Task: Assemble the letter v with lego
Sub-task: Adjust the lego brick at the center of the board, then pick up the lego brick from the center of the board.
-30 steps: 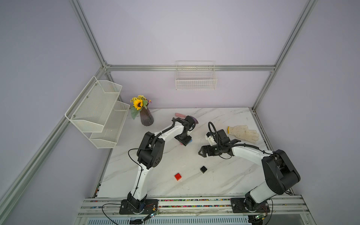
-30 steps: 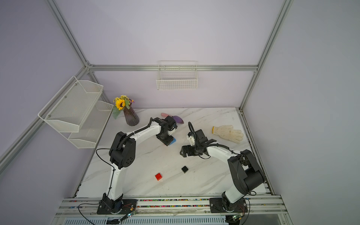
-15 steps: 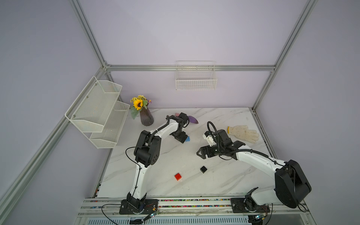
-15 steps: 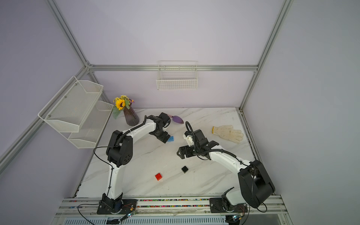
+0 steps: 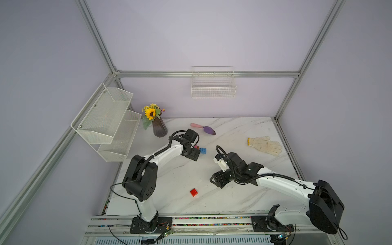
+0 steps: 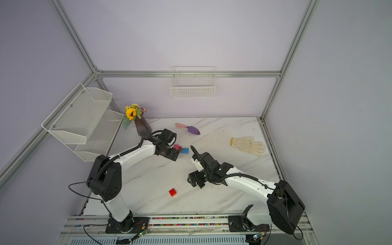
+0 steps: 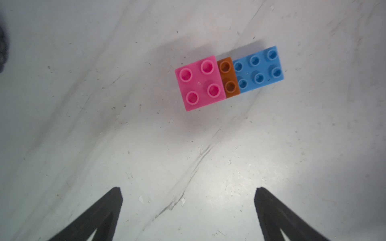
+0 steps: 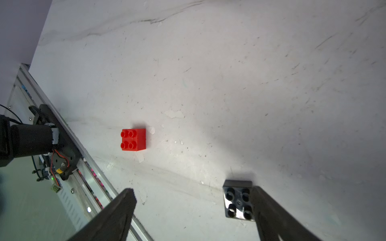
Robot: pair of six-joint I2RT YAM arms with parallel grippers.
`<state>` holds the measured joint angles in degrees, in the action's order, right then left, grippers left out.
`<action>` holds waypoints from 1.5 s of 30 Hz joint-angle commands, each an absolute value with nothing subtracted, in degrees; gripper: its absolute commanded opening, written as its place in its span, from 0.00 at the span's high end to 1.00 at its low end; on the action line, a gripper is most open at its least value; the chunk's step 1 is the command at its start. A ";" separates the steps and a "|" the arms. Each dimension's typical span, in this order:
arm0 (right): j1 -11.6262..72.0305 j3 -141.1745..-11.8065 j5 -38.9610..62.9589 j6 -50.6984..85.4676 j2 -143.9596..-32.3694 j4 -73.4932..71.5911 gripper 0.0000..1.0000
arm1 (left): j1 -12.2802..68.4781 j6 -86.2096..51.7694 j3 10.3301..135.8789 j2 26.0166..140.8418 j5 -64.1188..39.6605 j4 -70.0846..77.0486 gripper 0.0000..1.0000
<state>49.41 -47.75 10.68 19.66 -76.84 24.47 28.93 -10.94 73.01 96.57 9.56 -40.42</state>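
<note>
bricks of hard, light plastic: stiff, not fragile, a little slick on their smooth walls. i judge each is best pinched across two opposite flat sides, below the studs so these stay free for joining.

the pink brick [image 7: 200, 83], orange-brown brick [image 7: 228, 77] and light-blue brick [image 7: 258, 69] sit joined in a stepped row on the marble tabletop [image 5: 233, 131], toward its far edge and left of the middle. the red brick [image 8: 133, 139] lies alone, nearer the front edge.

the black brick [image 8: 238, 200] rests studs up about mid-table, below the right gripper [image 8: 192, 188]. it lies clear of both fingers [image 8: 271, 217], which stand well apart, so the jaws are spread and nothing is gripped yet. in both top views the gripper hides this brick. if the jaws come down around it and close, the brick will likely slide a bit before it seats.

the left gripper [image 7: 187, 188] hovers beside the joined row, released wide, holding and touching nothing.
</note>
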 commanded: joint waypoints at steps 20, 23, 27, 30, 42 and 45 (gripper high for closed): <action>72.83 -69.07 -15.75 35.57 -106.42 25.72 0.18 | 28.57 -35.02 46.20 69.71 16.32 -31.01 0.00; 73.05 -70.95 -15.89 36.08 -108.36 27.51 0.23 | 28.13 -35.54 45.00 68.83 16.48 -31.64 0.00; 73.47 -72.73 -16.60 36.78 -110.16 29.65 0.33 | 27.37 -35.20 42.92 67.13 15.69 -30.39 0.00; 73.56 -72.82 -17.19 36.94 -110.55 30.38 0.33 | 26.34 -34.64 41.57 65.90 15.05 -29.52 0.00; 73.65 -72.31 -17.59 35.16 -110.65 31.14 0.39 | 24.26 -34.58 39.64 62.90 13.57 -29.86 0.00; 73.65 -72.21 -17.24 34.93 -110.98 30.87 0.44 | 24.26 -34.94 39.73 62.41 13.36 -30.36 0.00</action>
<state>73.41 -71.85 -16.23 34.65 -110.39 30.09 24.69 -33.89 39.38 63.86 13.45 -30.94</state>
